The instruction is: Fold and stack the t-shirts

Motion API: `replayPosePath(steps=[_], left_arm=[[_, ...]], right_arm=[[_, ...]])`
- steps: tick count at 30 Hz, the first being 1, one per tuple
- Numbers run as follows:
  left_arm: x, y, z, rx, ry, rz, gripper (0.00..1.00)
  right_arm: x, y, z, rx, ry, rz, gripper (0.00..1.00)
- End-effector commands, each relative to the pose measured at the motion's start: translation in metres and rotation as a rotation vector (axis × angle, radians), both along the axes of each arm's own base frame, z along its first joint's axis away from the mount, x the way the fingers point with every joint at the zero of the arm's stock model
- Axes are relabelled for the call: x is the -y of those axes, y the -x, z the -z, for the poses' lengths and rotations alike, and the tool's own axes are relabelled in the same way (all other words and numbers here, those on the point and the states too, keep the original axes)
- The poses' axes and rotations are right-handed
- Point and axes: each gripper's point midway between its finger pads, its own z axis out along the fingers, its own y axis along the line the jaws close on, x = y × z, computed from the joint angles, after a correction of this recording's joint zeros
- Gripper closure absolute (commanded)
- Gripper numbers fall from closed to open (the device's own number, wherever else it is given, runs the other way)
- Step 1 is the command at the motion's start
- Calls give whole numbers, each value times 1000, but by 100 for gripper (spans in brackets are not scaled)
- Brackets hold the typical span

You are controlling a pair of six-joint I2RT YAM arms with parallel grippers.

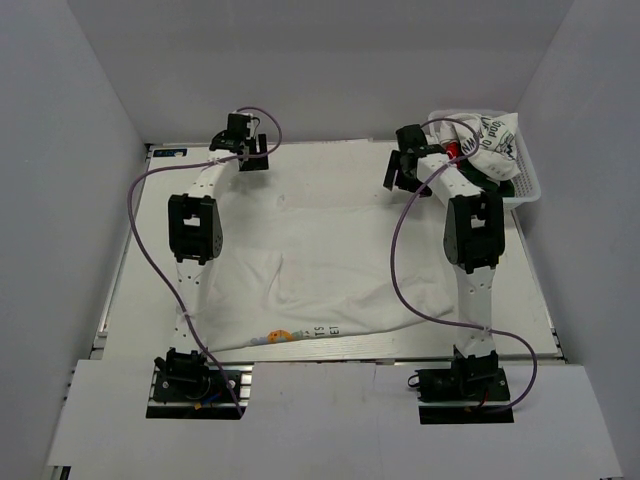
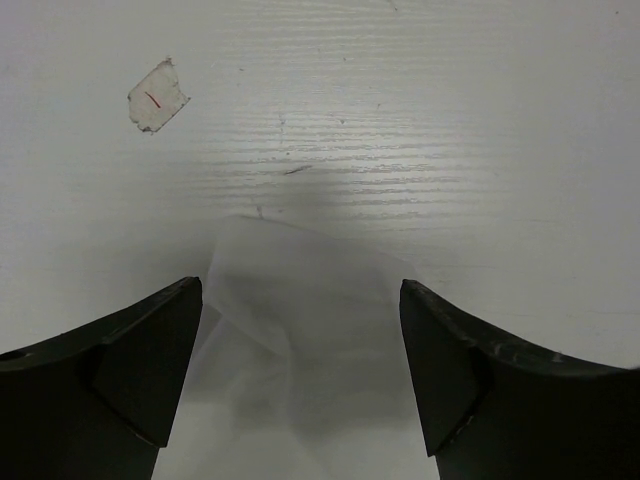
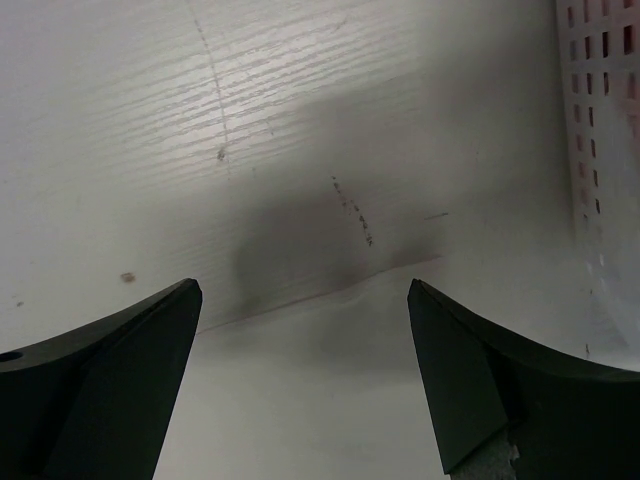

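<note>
A white t-shirt (image 1: 320, 270) lies spread on the table, a printed hem at its near edge. My left gripper (image 1: 253, 160) is open above its far left corner; the left wrist view shows a thin cloth corner (image 2: 290, 330) between the black fingers (image 2: 130, 370). My right gripper (image 1: 398, 172) is open above the far right edge; the right wrist view shows the cloth edge (image 3: 330, 380) between the fingers (image 3: 480, 380). Neither holds anything. More t-shirts (image 1: 488, 140) are bunched in a white basket (image 1: 525, 190) at the far right.
The basket's slotted wall (image 3: 600, 100) is close on the right of the right gripper. A scrap of tape (image 2: 157, 96) sticks to the table beyond the left gripper. White walls enclose the table on three sides.
</note>
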Motion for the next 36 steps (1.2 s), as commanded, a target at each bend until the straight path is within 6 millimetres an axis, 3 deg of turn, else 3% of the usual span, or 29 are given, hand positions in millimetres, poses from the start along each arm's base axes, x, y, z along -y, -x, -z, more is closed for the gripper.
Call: replayPosePath(steps=[1,4,7,8,10,11,13,15,17,18,19,20,21,22,24,26,27,28,29,30,31,32,34,35,36], left_arm=[[8,5,8,-18,17,41,11],[12,15,26,-69,10,50,12],[11,21,39,-104,5,50,23],[14,26,45,-121,19,64,35],[17,29,45,-125,16,103,48],[19,31,51,-134,23,122,70],[17,30,46,-124,16,115,98],[15,26,37,-98,6,104,100],[16,19,20,-45,-20,102,100],[17,15,-1,-4,-15,102,100],[14,18,-4,0,-30,102,100],[12,19,-21,38,-31,95,100],[13,15,-24,57,-29,94,100],[11,22,-38,77,-27,94,100],[11,25,-58,124,-21,93,100],[13,43,-78,151,-17,101,100],[14,53,-69,149,-9,111,100],[18,60,-74,163,-7,120,100],[14,69,-95,192,-9,111,100],[13,83,-84,166,-26,104,100],[15,91,-85,168,-34,104,100],[11,100,-86,163,-35,90,100],[8,128,-86,152,-40,83,100],[9,145,-72,117,-46,78,100],[13,155,-73,115,-45,92,100]], right_arm=[[5,-9,1,19,-1,-6,10],[10,-11,13,0,13,16,10],[8,-9,25,-25,5,22,10],[10,-8,32,-37,8,25,10],[10,-1,37,-65,10,44,10],[12,4,44,-87,15,54,10],[14,15,48,-119,15,78,15],[14,21,49,-123,12,81,21],[15,25,47,-127,10,93,41],[16,30,46,-135,16,100,48],[18,32,43,-133,17,114,60],[19,34,35,-114,26,118,76],[19,33,32,-100,24,117,76],[17,32,24,-78,14,111,100],[15,30,22,-53,3,102,100],[13,29,7,-19,1,73,100],[11,25,1,9,-5,59,100],[11,30,-9,25,-8,55,100],[10,32,-11,31,-9,46,100],[3,24,-29,105,-35,17,100],[4,40,-22,85,-33,6,100],[0,36,-37,144,-49,-8,100],[2,56,-30,124,-42,-14,100],[0,58,-40,153,-46,-22,100],[2,67,-33,132,-36,-23,100]])
